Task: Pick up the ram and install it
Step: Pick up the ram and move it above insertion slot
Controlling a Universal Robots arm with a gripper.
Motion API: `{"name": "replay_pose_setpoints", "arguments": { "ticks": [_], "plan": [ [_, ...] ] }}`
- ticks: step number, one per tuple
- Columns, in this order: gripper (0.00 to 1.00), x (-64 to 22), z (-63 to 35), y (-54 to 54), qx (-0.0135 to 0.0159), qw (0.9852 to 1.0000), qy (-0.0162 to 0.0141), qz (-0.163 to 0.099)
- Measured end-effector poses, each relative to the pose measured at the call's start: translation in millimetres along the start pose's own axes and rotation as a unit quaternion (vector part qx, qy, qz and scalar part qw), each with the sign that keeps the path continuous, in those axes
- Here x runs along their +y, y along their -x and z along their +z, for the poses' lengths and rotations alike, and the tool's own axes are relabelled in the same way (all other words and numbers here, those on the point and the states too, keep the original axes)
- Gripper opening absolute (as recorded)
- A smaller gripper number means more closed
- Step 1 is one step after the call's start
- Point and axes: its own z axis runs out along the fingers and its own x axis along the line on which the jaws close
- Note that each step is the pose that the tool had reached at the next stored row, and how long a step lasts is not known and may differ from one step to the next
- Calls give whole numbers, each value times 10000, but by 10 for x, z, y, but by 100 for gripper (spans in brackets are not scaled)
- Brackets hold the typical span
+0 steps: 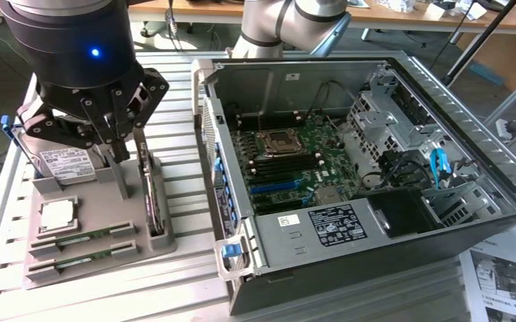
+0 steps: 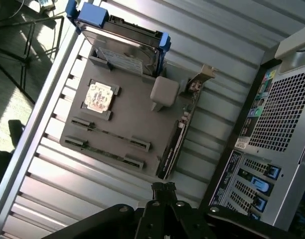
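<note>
Grey plastic tray [image 1: 105, 208] sits on the slatted tabletop [image 1: 186, 282] at the exterior view's left. Only a narrow strip of bare slats separates its edge from the open computer case [image 1: 472, 127]. 2 green sticks lie flat in slots along the tray edge nearest the exterior camera: one ram [image 1: 83, 237] just beside the processor chip [image 1: 58, 213], the other ram [image 1: 83, 257] at the very rim. The fingers [image 2: 163, 193] hang above the tray's far half, between the hard drive [image 1: 65, 164] and the expansion card [image 1: 153, 194] standing on edge. They are pressed together on nothing, well apart from both sticks.
</note>
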Motion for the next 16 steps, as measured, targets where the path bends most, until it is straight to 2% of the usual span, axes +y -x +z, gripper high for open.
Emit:
{"name": "replay_pose_setpoints", "arguments": {
  "ticks": [8, 16],
  "plan": [
    [11, 0, 0, 0, 17, 9987, 13, -507],
    [11, 0, 0, 0, 35, 9946, 27, -1037]
  ]
}}
